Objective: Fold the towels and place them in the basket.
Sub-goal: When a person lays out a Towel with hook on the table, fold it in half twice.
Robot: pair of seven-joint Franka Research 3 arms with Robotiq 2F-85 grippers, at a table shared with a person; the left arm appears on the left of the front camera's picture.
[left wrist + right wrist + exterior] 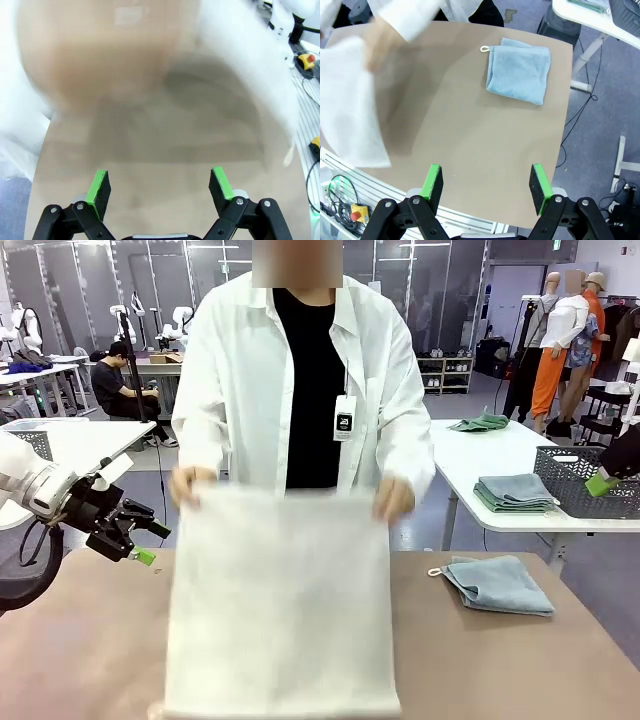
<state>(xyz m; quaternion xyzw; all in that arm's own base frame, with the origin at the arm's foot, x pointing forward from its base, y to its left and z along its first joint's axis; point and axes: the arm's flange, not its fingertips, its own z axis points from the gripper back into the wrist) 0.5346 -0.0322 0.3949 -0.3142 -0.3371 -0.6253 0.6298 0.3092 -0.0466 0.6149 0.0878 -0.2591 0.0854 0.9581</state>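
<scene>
**1 towel folded, 1 wide open, both outside the basket**

The blue-grey towel (497, 585) is folded into a small neat pad. It lies flat on the brown counter (90, 640), on the robot's right side, with its little loop poking out at a corner. That fold looks done, but this towel is not in the basket yet.

The cream-white towel (280, 600) is not folded at all. The person's hands (192, 485) hold it up by its 2 top corners. It hangs wide open over the middle of the counter (it looks blurry, so I think it is being shaken out or laid down). I cannot tell if its bottom edge rests on the counter.

The basket (590, 480) stands on a white side counter (500, 455) off to the right, well apart from both towels. I cannot see inside it.

The left pincer (160, 186) is wide open and holds nothing. It hangs over the left part of the counter, near the white towel but not touching it. The right pincer (486, 182) is open too, with nothing in it. It looks down on the counter from high up, and the blue-grey towel is well apart from it.

My guess is that only a small part of the work is done. Left to do: fold the white towel, then put the 2 towels into the basket.
</scene>
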